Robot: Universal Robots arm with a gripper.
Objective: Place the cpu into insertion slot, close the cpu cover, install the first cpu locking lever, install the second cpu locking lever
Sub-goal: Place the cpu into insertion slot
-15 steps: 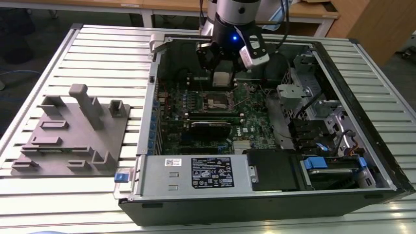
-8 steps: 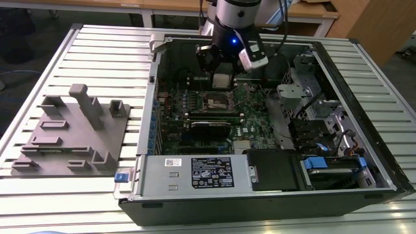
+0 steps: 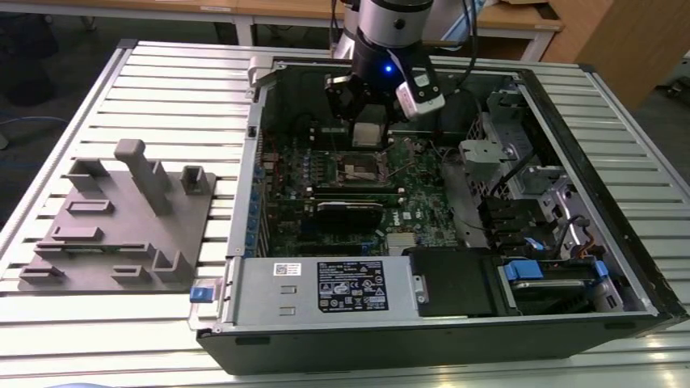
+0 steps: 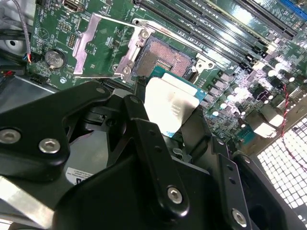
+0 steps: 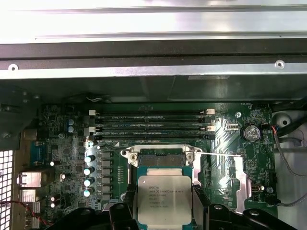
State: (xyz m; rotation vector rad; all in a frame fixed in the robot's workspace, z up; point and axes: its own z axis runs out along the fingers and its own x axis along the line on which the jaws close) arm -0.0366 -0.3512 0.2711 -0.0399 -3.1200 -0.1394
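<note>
My gripper hangs inside the open computer case, shut on the cpu, a flat square chip with a silver-grey face. In both wrist views the cpu sits between the black fingers, a little above and to one side of the insertion slot. In the exterior view the insertion slot lies just below the gripper, uncovered, with its golden-brown contact field showing. The cpu cover is swung open beside the socket. A thin wire lever stands raised across the socket's edge.
Memory slots run along one side of the socket. A black card, the power supply and drive bays crowd the case. A grey fixture block stands on the slatted table at the exterior view's left.
</note>
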